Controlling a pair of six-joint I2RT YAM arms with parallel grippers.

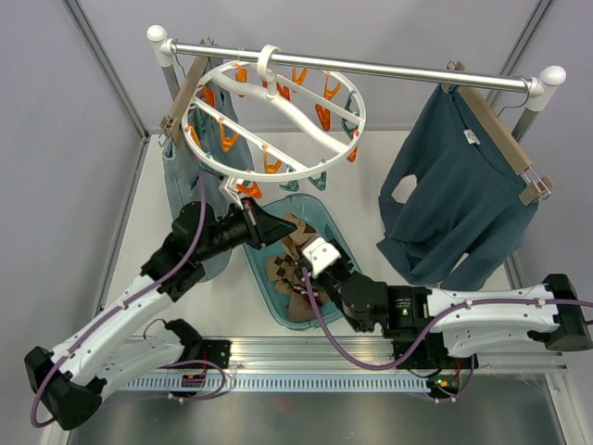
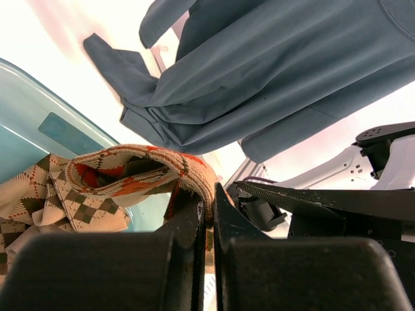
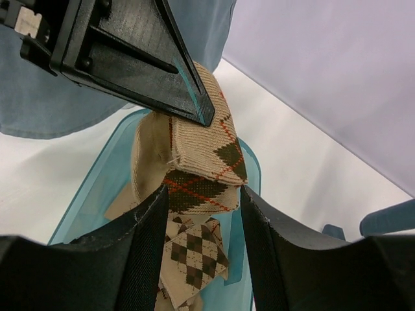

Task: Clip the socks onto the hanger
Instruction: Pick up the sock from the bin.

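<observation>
Holds one sock (image 3: 201, 152) by its cuff edge in the clenched left gripper (image 3: 194, 107), lifted just above the teal tub (image 1: 269, 311). Straddles the hanging sock with the right gripper (image 3: 204, 194), jaws spread, one finger beside each side edge; cannot tell whether touching. Keeps the other socks (image 1: 298, 298) heaped inside the tub. Shows the ring hanger (image 1: 359, 116) on the rail (image 1: 398, 70), open air below its rim.
</observation>
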